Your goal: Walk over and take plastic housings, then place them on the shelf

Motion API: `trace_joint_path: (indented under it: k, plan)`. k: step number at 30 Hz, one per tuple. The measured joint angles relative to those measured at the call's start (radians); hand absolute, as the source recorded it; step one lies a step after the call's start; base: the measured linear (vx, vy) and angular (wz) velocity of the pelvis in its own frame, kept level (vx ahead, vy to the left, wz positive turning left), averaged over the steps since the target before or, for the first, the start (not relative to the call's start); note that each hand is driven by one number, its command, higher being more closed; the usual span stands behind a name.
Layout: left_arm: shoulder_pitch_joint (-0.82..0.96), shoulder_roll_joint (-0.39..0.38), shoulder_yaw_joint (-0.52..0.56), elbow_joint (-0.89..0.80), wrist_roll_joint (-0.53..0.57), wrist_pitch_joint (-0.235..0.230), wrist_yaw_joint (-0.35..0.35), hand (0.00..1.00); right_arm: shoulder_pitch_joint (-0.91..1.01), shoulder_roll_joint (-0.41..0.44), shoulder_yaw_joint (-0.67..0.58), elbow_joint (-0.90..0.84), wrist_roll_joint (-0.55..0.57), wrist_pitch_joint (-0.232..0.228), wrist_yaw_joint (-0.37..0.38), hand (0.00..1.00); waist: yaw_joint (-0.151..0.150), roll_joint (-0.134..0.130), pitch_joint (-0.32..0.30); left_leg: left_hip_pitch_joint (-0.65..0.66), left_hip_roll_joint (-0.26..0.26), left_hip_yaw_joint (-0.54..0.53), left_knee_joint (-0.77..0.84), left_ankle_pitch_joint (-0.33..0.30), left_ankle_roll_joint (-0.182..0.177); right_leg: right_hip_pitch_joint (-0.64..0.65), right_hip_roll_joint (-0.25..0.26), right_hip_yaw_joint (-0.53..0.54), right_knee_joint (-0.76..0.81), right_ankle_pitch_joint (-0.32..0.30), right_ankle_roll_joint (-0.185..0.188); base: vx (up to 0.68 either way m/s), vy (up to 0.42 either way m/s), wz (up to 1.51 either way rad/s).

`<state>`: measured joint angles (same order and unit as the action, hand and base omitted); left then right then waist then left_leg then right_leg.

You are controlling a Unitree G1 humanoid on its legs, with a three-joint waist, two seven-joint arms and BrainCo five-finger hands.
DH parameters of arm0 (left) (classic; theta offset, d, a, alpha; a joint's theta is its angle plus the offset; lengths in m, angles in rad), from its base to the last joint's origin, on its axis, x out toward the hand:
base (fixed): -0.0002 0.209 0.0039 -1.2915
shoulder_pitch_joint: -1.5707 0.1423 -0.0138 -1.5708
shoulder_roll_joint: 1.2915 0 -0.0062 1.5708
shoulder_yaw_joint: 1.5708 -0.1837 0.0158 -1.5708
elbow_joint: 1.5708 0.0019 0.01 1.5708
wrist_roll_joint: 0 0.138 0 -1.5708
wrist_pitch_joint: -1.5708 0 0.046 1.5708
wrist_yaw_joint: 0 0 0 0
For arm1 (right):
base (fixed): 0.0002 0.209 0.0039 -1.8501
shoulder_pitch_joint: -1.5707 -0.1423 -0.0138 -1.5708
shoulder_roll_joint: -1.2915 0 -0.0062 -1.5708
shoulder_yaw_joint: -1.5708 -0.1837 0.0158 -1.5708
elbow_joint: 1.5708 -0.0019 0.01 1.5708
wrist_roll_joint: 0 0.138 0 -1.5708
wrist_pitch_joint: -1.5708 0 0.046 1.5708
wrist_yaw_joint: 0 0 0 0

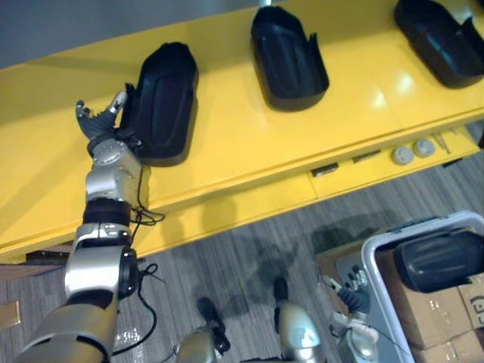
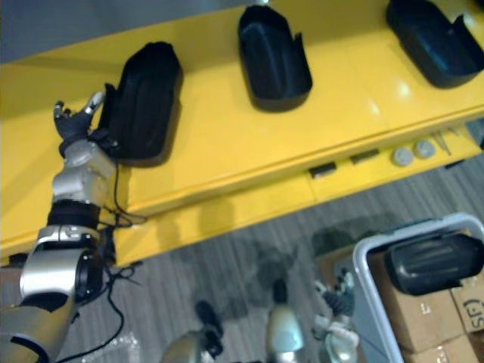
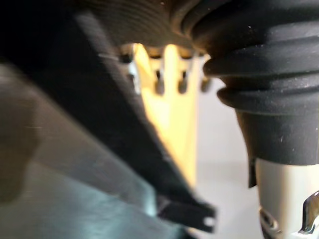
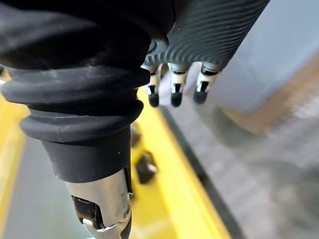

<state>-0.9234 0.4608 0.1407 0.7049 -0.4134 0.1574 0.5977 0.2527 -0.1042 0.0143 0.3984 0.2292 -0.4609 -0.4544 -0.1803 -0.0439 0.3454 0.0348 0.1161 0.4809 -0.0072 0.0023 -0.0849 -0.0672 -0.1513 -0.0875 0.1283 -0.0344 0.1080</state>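
Observation:
Three black plastic housings lie on the yellow shelf: a left one, a middle one and a right one. My left hand is at the left side of the left housing, fingers spread and straight, its thumb side against the housing's wall. The left wrist view has that dark wall beside the straight fingers. Down low, my right hand hangs beside a bin, its fingers relaxed and holding nothing. Another black housing rests in the bin.
The grey-rimmed bin stands on the striped floor at the lower right, with cardboard boxes inside. Two small round parts and a few flat bits lie on the shelf's lower front ledge. Bare shelf surface lies between the housings.

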Motion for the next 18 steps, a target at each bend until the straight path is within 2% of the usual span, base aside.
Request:
trace_joint_path:
  k: [2, 5, 7, 8, 11, 13, 15, 18]
  plan:
    - [0.076, 0.0, 0.0, -0.062, 0.015, -0.002, 0.0, 0.0, 0.007, 0.006, -0.044, -0.084, -0.035, -0.016, -0.062, 0.0, -0.001, 0.002, -0.033, 0.003, -0.004, -0.005, -0.001, 0.0, 0.0, 0.016, -0.003, -0.007, -0.02, 0.003, 0.002, 0.07, 0.0, 0.08]
    - [0.223, 0.001, 0.005, -0.164, 0.095, -0.008, 0.0, 0.0, 0.01, 0.011, -0.12, -0.263, -0.131, -0.043, -0.167, 0.0, 0.004, 0.005, -0.075, 0.033, -0.006, -0.022, -0.001, 0.0, 0.0, 0.074, -0.004, -0.034, -0.05, 0.004, 0.003, 0.06, -0.002, 0.21]
    - [0.311, 0.001, 0.022, -0.241, 0.135, -0.019, 0.01, 0.0, 0.007, 0.01, -0.165, -0.391, -0.185, -0.067, -0.205, 0.0, 0.005, 0.014, -0.099, 0.038, -0.006, -0.053, -0.005, 0.0, 0.0, 0.1, -0.003, -0.061, -0.06, 0.004, 0.003, 0.04, -0.012, 0.36]
    - [0.382, 0.0, 0.057, -0.336, 0.166, -0.039, 0.01, 0.0, 0.003, 0.008, -0.195, -0.49, -0.213, -0.089, -0.213, 0.0, 0.007, 0.021, -0.112, 0.034, -0.006, -0.064, -0.008, 0.0, 0.0, 0.105, -0.002, -0.08, -0.062, 0.004, 0.003, 0.02, 0.001, 0.32]
    - [0.538, -0.02, 0.161, -0.537, 0.233, -0.113, 0.011, 0.0, -0.034, -0.013, -0.238, -0.673, -0.227, -0.115, -0.203, 0.0, 0.032, 0.032, -0.137, 0.035, -0.01, -0.089, -0.019, 0.0, 0.001, 0.116, -0.003, -0.1, -0.074, 0.005, 0.004, -0.01, 0.004, 0.22]
    - [0.654, -0.081, 0.212, -0.709, 0.238, -0.168, 0.009, 0.0, -0.062, -0.042, -0.251, -0.752, -0.222, -0.123, -0.185, 0.0, 0.055, 0.037, -0.151, 0.035, -0.017, -0.125, -0.02, 0.0, 0.001, 0.144, -0.004, -0.136, -0.09, 0.008, 0.009, -0.03, 0.002, 0.44]
    - [0.784, -0.161, 0.24, -0.848, 0.266, -0.202, 0.009, 0.0, -0.124, -0.066, -0.244, -0.792, -0.2, -0.123, -0.129, 0.0, 0.082, 0.046, -0.164, 0.033, -0.027, -0.159, -0.02, 0.0, 0.002, 0.168, -0.007, -0.161, -0.108, 0.012, 0.013, -0.04, 0.001, 0.34]
    - [0.904, -0.244, 0.255, -0.893, 0.26, -0.285, 0.01, 0.0, -0.22, -0.093, -0.18, -0.791, -0.152, -0.112, -0.017, 0.0, 0.126, 0.06, -0.172, 0.027, -0.037, -0.186, -0.02, 0.002, 0.007, 0.183, -0.008, -0.188, -0.128, 0.02, 0.014, -0.08, 0.008, 0.31]
